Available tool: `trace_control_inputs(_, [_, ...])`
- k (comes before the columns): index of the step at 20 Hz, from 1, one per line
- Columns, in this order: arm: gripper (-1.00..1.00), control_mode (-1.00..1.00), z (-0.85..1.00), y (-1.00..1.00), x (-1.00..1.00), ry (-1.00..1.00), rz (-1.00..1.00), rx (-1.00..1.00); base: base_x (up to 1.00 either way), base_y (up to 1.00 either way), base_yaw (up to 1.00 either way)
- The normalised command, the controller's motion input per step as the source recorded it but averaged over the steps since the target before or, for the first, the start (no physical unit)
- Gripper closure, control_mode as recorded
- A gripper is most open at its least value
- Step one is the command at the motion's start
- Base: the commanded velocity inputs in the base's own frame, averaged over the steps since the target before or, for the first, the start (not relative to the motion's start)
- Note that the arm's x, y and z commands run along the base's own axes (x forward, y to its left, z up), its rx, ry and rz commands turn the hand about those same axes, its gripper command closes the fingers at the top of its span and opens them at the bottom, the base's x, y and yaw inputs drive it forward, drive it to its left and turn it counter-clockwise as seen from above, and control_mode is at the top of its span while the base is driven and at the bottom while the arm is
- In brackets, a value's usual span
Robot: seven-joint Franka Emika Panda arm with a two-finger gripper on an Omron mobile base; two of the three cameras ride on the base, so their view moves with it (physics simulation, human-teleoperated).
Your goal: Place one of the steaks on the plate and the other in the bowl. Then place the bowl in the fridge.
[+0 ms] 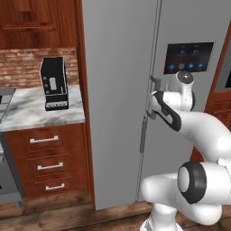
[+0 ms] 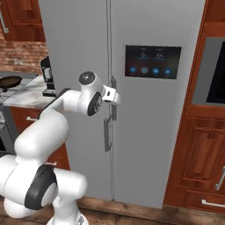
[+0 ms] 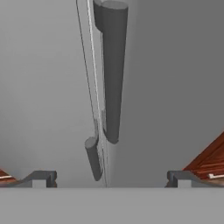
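The fridge (image 1: 117,67) stands tall, smooth and light grey, with both wide doors closed along a thin vertical seam. Two dark grey cylindrical handles (image 3: 113,70) are mounted beside that seam, one on each door; in the hand view they are seen close up, the larger on the right of the seam and a shorter one lower to its left. A dark control panel (image 2: 152,61) with small blue lights is set into the right door.

The tool (image 3: 111,177) is held just in front of the door seam at handle height, its two dark fingertips (image 3: 41,178) spread wide apart and closed on nothing. In the right base view the tool (image 2: 113,96) is seen near the handles; whether it touches them cannot be told.

To the left of the fridge, a marbled pale desk (image 1: 27,110) rests on reddish wooden drawers with pale bar pulls, and a black coffee machine (image 1: 54,83) stands on it before a red brick wall. Wooden cabinets are seen above. A dark pan (image 2: 9,81) on the stove appears in the right base view, along with wooden cabinets and a dark oven window to the fridge's right.
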Motion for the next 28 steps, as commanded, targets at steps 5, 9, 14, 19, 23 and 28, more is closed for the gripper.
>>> trace_control_inputs(5, [-1.00,-1.00,-0.02,-0.17,0.62,0.00,0.00,0.00,0.00,0.00,0.00])
trace_control_inputs(9, [-1.00,-1.00,-0.09,-0.12,0.74,0.00,0.00,0.00,0.00,0.00,0.00])
trace_control_inputs(14, [-1.00,-1.00,-0.18,-0.01,0.47,-0.02,0.00,0.00,0.00,0.00,0.00])
trace_control_inputs(19, [-1.00,-1.00,-0.30,-0.02,0.37,-0.04,0.00,0.00,0.00,0.00,0.00])
trace_control_inputs(23, [-1.00,-1.00,-0.24,-0.05,0.40,-0.05,0.00,0.00,0.00,0.00,0.00])
trace_control_inputs(28, [-1.00,-1.00,-0.07,-0.17,0.43,-0.07,0.02,0.02,0.00,0.00,0.00])
